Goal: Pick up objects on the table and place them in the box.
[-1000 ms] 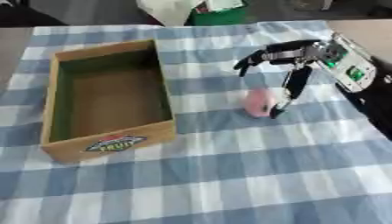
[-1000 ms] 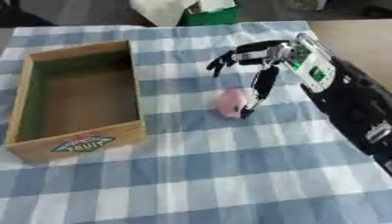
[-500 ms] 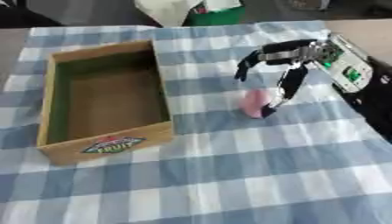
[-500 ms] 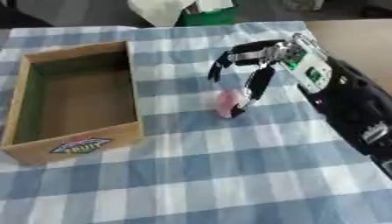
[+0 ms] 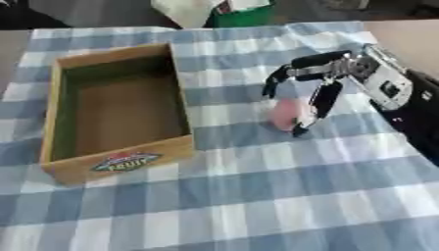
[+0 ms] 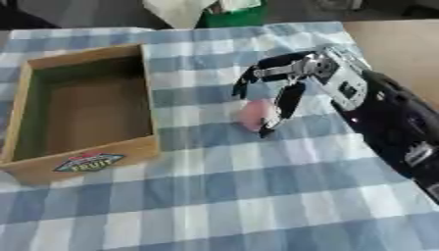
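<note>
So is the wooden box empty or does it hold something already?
Empty: the wooden box shows only its bare brown floor; the pink object is outside.

Even, diffuse illumination; no glare. Both views are soft and blurred throughout (edges of the checked cloth [image 5: 257,196] smear). The box [image 5: 116,105] interior lies in shade; a faint shadow sits beneath the right hand [image 5: 322,81].

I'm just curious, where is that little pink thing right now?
The pink thing sits on the checked cloth, right of the box, with the right hand curled over it.
</note>
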